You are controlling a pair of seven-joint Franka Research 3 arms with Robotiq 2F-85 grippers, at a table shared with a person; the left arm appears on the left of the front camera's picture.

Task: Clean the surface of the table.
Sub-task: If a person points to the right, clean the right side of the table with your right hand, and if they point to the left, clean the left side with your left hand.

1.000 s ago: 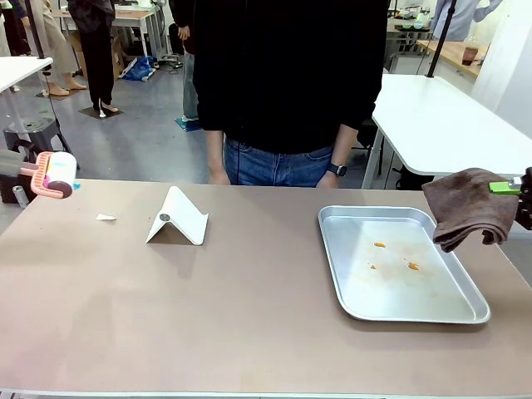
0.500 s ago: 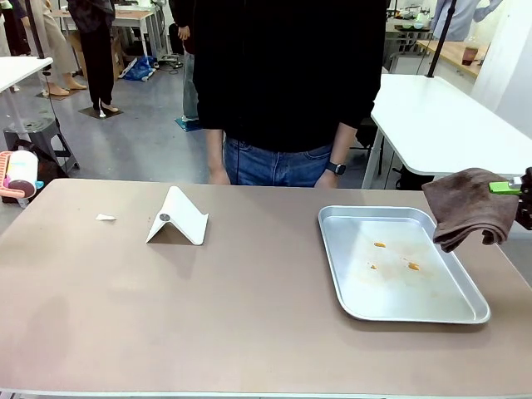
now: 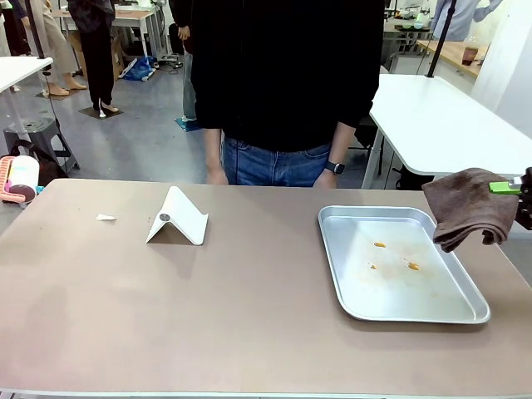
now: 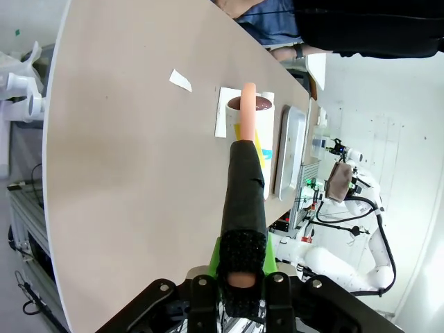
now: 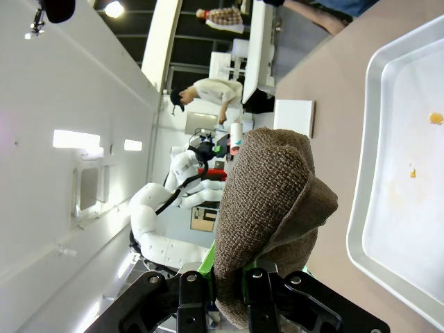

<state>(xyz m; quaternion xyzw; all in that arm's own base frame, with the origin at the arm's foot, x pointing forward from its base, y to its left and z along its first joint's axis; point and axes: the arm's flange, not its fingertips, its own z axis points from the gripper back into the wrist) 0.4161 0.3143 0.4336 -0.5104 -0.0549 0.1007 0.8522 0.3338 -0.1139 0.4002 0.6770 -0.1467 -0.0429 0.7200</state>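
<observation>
At the far left, the left gripper (image 4: 240, 277) is clenched on the black handle of a pink lint roller (image 3: 22, 176). A second ago the roller hung above the far left corner of the table (image 3: 249, 332). Now it is drawn back to the left, beyond the table's left edge and above the floor. I judge that the rolling is not begun and the arm must come in again.

On the far left part of the top lies a small paper scrap (image 3: 105, 218). Just to its right stands a white folded card (image 3: 177, 218), like a little tent. The near half of the table is bare from left to the middle, so there is much open room for a sweep.

On the right part lies a metal tray (image 3: 391, 287) with a few orange crumbs (image 3: 412, 266) inside. Its right rim comes near the table's right edge.

At the far right, the right gripper (image 5: 222, 281) is closed on a folded brown cloth (image 3: 470, 208), which hangs above the tray's far right corner and has not moved. A person (image 3: 283, 83) stands close behind the far edge, so a reach in that direction needs care.
</observation>
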